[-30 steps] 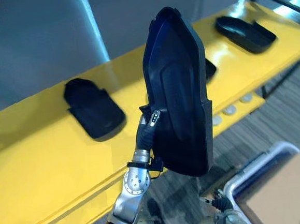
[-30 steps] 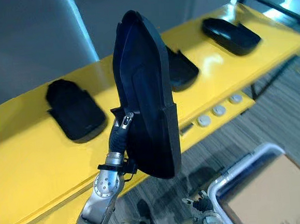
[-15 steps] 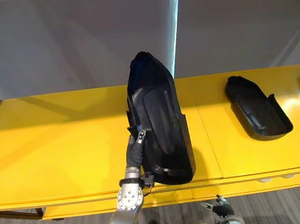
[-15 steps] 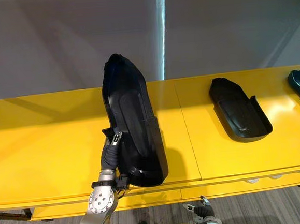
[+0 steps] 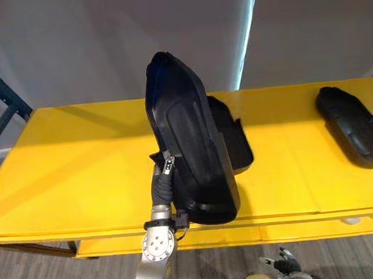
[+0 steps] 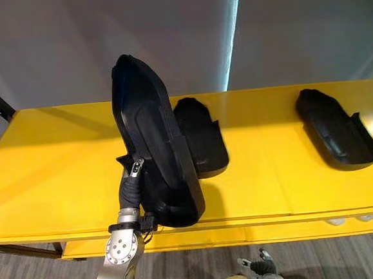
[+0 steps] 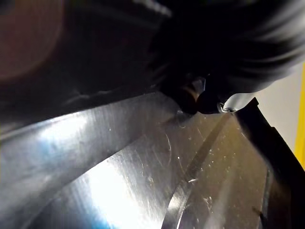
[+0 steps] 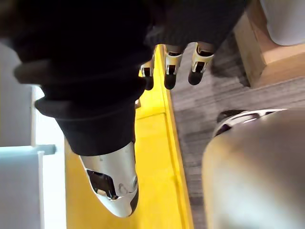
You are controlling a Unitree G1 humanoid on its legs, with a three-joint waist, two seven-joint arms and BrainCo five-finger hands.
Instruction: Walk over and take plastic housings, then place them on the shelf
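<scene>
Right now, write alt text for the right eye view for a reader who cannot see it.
The robot's left hand holds a large black housing on end over the front of a yellow shelf. A second housing lies on the shelf just behind it, a third housing further right.

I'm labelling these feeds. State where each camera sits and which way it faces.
Left eye view: on the head, looking down at the yellow shelf; left hand grips the held housing on end.
Right eye view: beside it, sharing that scene; middle housing and right housing lie on the shelf.
Left wrist view: left wrist, pressed close to the held housing.
Right wrist view: right wrist, looking past the open right hand to shelf edge and floor.
</scene>
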